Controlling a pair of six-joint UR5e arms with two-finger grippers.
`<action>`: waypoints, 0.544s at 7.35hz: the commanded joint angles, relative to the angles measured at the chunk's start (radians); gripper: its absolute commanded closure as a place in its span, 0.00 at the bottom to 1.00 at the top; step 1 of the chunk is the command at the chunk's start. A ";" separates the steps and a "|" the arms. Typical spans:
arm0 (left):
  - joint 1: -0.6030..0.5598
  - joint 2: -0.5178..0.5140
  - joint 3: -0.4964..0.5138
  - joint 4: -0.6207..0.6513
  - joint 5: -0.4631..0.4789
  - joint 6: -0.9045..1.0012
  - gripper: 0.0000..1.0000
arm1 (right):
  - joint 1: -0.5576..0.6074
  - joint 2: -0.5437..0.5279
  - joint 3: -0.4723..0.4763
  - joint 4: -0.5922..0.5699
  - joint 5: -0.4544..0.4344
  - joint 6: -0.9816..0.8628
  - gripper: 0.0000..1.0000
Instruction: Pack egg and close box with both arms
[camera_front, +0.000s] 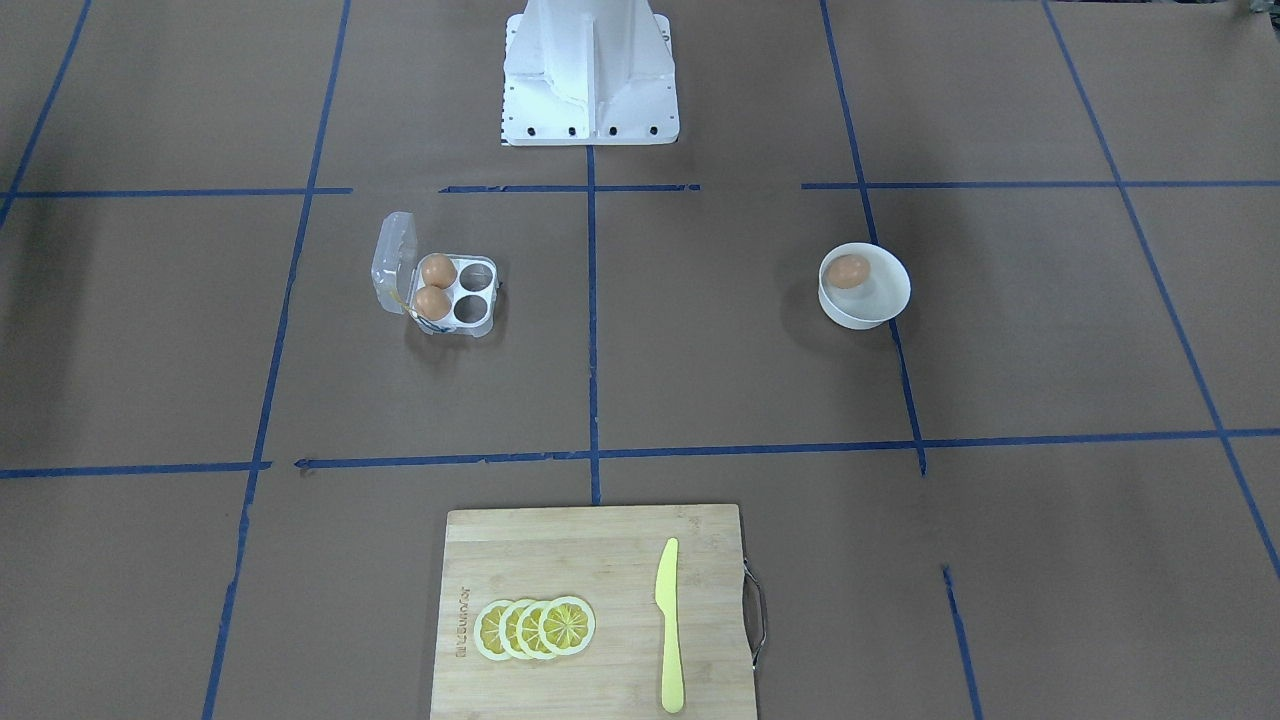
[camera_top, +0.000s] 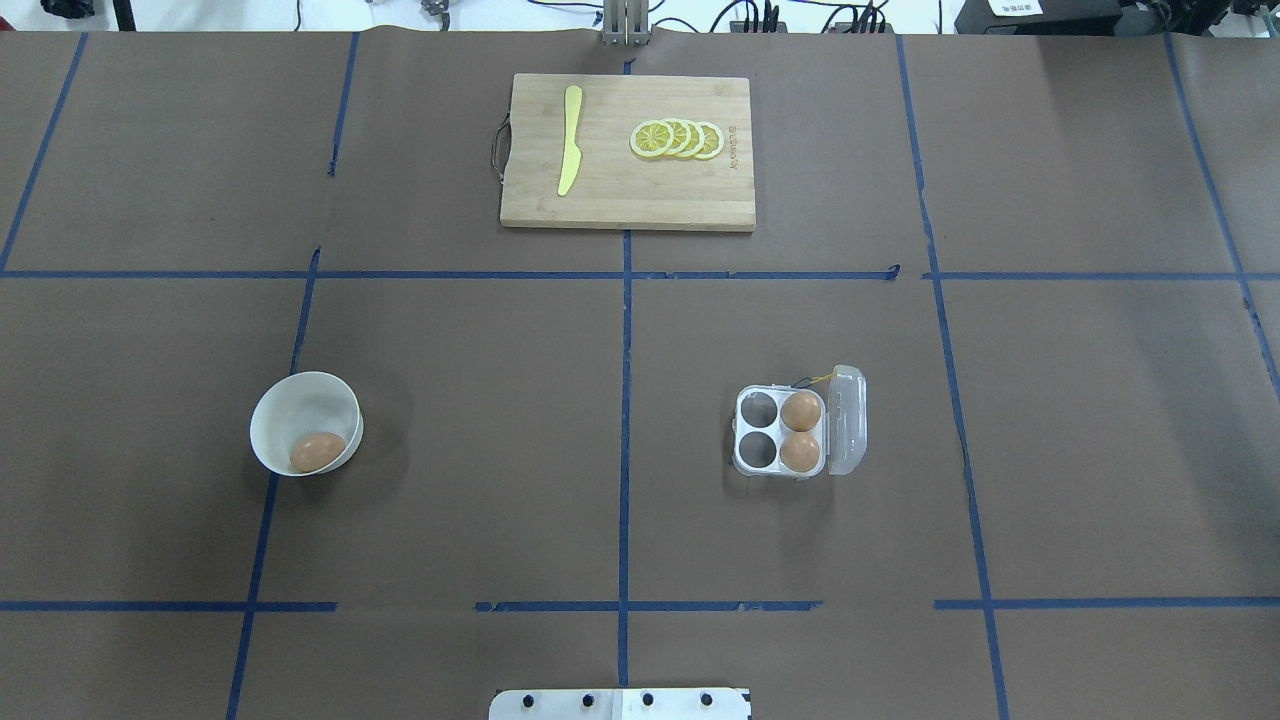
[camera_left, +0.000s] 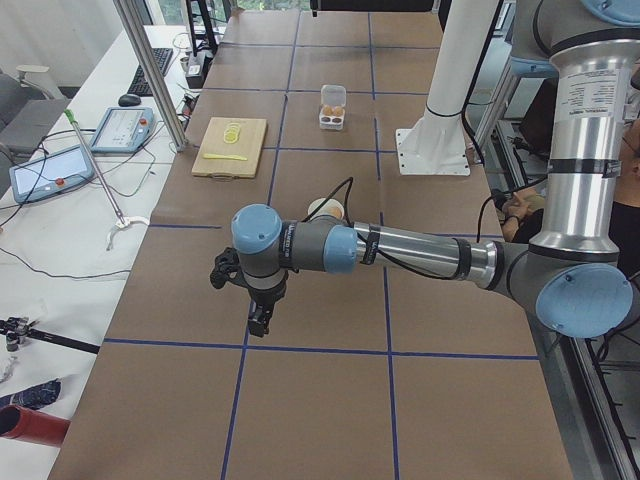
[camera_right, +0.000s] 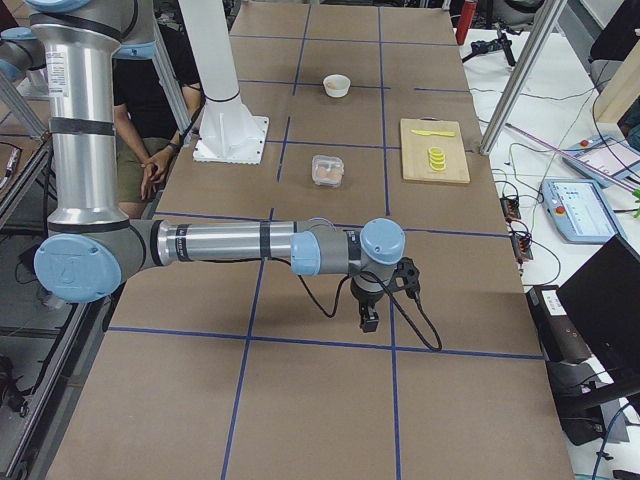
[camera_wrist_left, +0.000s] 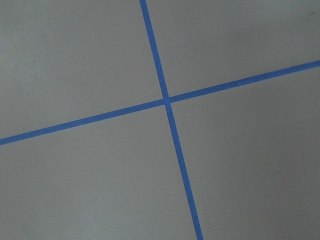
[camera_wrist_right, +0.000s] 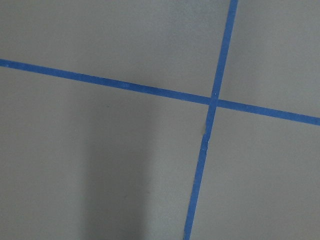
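The egg (camera_front: 848, 270) lies in a white bowl (camera_front: 890, 303); it also shows in the overhead view (camera_top: 318, 452). The clear box (camera_front: 478, 322) stands open with its lid (camera_front: 392, 262) raised, two brown eggs (camera_front: 435, 286) in two cups and two cups bare; it also shows in the overhead view (camera_top: 778, 470). The left gripper (camera_left: 258, 322) hangs over bare table at the left end, far from the bowl. The right gripper (camera_right: 368, 322) hangs over bare table at the right end, far from the box. I cannot tell whether either is open or shut. Both wrist views show only brown paper and blue tape.
A wooden cutting board (camera_top: 620, 195) with a yellow knife (camera_top: 570, 140) and lemon slices (camera_top: 678, 139) lies at the far side. The white pedestal base (camera_front: 590, 90) stands at the robot's side. Blue tape lines grid the brown table.
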 joint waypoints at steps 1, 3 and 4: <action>0.119 -0.001 -0.004 -0.069 -0.063 -0.063 0.00 | -0.002 0.002 0.001 0.000 0.005 0.004 0.00; 0.310 -0.003 -0.047 -0.267 -0.066 -0.239 0.00 | -0.008 0.004 0.010 0.000 0.007 0.004 0.00; 0.408 -0.003 -0.050 -0.407 -0.061 -0.257 0.00 | -0.009 0.004 0.010 0.001 0.007 0.004 0.00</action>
